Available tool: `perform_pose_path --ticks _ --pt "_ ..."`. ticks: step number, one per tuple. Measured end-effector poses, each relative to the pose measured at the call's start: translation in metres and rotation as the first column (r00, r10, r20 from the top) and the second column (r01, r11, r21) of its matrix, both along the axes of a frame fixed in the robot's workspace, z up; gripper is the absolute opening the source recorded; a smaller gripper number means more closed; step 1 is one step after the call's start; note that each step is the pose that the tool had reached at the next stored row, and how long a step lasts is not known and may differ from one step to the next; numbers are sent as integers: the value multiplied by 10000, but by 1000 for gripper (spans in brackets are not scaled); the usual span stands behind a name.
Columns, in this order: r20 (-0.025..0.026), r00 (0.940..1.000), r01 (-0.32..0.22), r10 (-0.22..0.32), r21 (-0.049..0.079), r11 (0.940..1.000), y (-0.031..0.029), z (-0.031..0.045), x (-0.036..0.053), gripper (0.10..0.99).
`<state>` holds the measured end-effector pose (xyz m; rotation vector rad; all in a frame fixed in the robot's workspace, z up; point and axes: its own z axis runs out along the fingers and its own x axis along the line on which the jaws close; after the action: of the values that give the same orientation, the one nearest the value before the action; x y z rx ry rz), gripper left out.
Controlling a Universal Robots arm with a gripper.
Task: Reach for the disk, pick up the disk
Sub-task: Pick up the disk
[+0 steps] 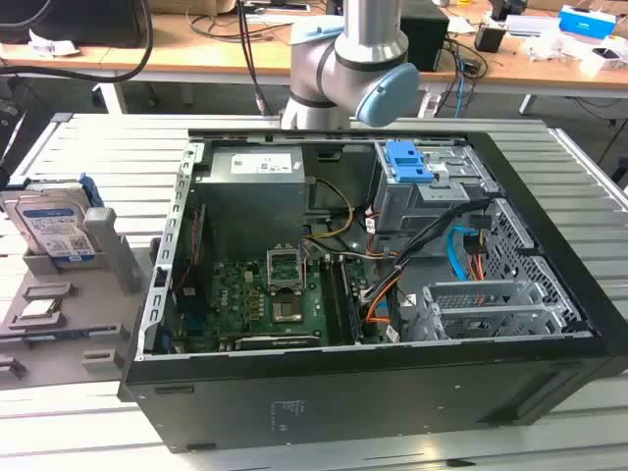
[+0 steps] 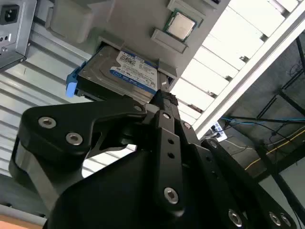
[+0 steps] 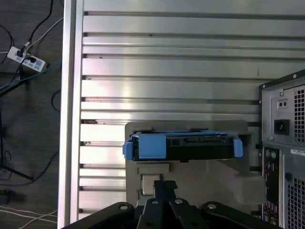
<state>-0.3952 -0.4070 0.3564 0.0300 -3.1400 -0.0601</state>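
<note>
The disk stands on its edge in a grey holder at the exterior view's left, beside the computer case. It is silver with a blue-and-white label and blue rails. Both wrist views look down on the disk from above. My gripper is black and hangs over the holder, close to the disk but apart from it. Its fingers look shut together with nothing between them.
An open black computer case lies on the slatted aluminium table, right next to the holder. A square processor chip sits in the holder near the disk. Past the table's edge are the floor, cables and a power strip.
</note>
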Motion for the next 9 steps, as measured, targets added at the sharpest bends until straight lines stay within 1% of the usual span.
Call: perform_pose_path --ticks 2,3,6,9 --pt "0 9995 -310 310 -1 9995 0 0 -1 106" --pt "0 9985 -546 546 0 9985 0 0 0 106" --pt "0 9954 -955 955 0 9954 0 0 0 106" --pt "0 9884 -1522 1522 -1 9884 0 0 0 106"
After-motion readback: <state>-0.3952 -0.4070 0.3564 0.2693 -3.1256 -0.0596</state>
